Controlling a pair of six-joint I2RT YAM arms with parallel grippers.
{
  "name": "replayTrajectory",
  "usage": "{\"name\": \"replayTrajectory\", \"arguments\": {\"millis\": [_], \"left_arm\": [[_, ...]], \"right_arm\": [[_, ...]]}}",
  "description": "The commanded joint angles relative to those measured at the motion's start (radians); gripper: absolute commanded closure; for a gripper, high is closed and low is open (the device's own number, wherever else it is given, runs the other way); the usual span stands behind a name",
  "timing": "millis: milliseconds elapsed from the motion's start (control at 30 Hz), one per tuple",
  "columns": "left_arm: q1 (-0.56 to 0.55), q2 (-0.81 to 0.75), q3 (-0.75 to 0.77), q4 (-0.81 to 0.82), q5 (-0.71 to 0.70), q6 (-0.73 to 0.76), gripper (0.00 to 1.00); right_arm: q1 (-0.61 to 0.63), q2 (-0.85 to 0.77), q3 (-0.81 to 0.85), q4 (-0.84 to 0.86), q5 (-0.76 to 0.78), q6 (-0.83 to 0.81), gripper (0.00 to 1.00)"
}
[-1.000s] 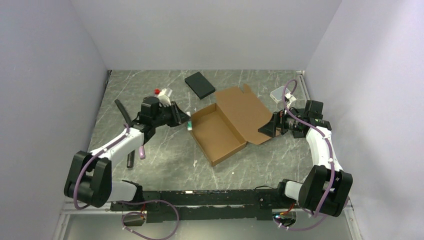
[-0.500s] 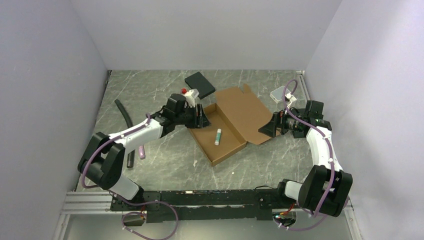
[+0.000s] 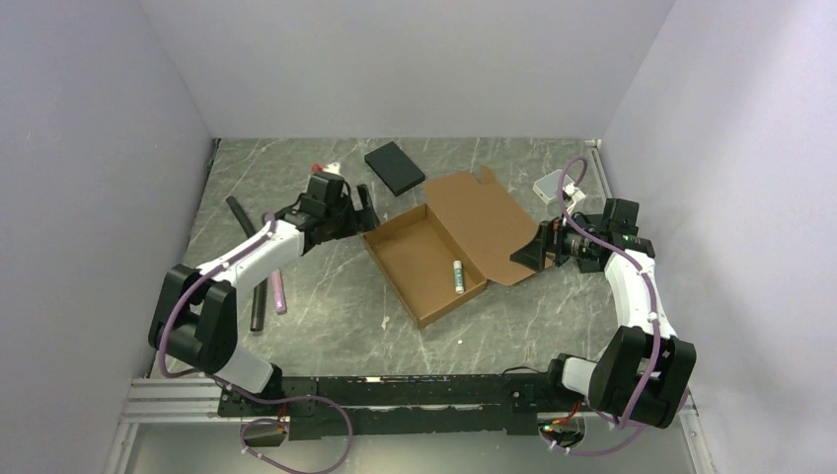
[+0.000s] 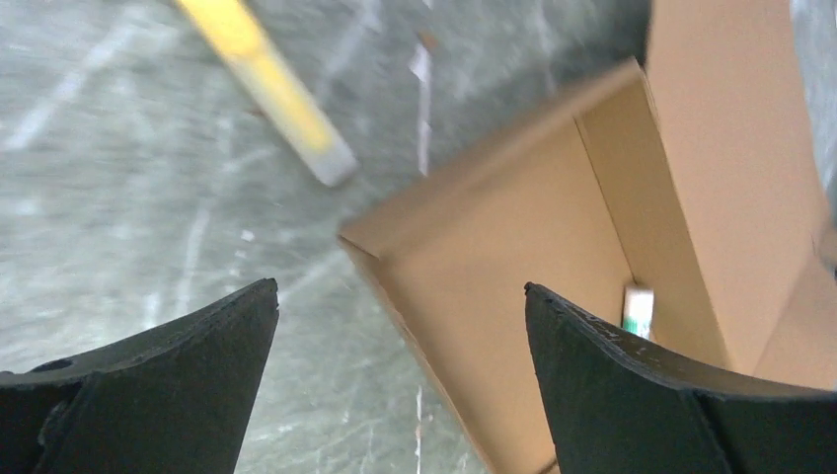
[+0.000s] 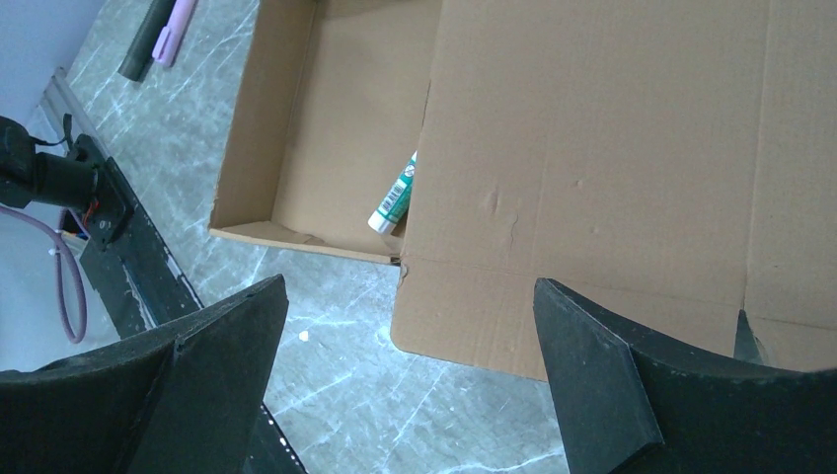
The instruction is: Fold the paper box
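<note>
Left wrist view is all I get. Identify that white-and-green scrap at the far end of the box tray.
Observer: It's a small tube with a green-and-white label and a barcode. It lies loose on the floor of the paper box, beside the wall where the lid joins.
Operator: Give me the lid's position.
Observer: The lid is folded open, spread out on the right arm's side of the tray.
Operator: Now report the right gripper.
Observer: The right gripper is open above the lid's free edge, holding nothing.
</note>
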Motion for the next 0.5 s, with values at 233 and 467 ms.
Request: {"name": "replayTrajectory", "arguments": {"millis": [233, 467], "left_arm": [[0.102, 0.262, 0.424, -0.394, -0.262, -0.274, 0.17], [0.115, 0.531, 0.723, -0.617, -0.290, -0.316, 0.27]], "right_arm": [[-0.005, -0.018, 0.033, 0.010, -0.024, -0.021, 0.00], [-0.006, -0.021, 0.035, 0.006, -0.023, -0.025, 0.00]]}}
